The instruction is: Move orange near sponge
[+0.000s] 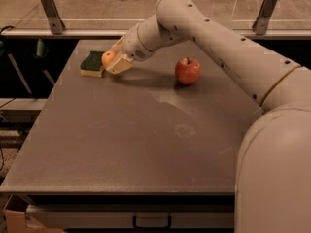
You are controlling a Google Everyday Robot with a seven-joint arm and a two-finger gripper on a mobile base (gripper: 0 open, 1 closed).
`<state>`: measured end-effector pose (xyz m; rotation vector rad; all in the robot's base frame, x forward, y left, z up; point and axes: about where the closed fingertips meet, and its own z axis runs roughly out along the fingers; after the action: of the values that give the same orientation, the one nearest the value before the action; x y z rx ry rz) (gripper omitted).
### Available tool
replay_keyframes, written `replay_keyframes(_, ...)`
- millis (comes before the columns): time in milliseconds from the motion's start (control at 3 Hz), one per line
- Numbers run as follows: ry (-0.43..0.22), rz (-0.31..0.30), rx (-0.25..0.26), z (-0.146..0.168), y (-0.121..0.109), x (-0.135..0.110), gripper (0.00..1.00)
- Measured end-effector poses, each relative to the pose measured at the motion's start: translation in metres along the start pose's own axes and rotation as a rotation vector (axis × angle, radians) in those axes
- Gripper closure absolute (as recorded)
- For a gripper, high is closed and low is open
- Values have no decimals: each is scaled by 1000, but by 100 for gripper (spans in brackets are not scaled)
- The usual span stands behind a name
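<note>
My gripper [114, 62]: clamped on the orange [107, 58], just right of the sponge [91, 63]. Orange: at my fingertips, close against the sponge's right edge. Red apple [187, 71]: well right of the sponge.

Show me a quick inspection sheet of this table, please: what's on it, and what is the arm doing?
surface: grey table, faint smudges near the middle.
job's things: orange against the sponge's right edge; sponge near the far left corner.
clutter: red apple, upright, well apart to the right.
grippers: gripper beside the sponge, fingers closed around the orange.
cables: nothing seen.
surroundings: metal posts behind the table; drawer handle under the front edge.
</note>
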<state>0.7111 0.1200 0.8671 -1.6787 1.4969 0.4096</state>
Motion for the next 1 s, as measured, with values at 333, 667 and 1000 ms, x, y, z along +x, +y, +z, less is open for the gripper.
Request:
replay_keyframes(333,-2,21,-10,14,-3,4,36)
replay_keyframes(667,-1,34,-16,24,-3,6,13)
replay_keyframes(1000,-2,40,-20,28,-2,7,0)
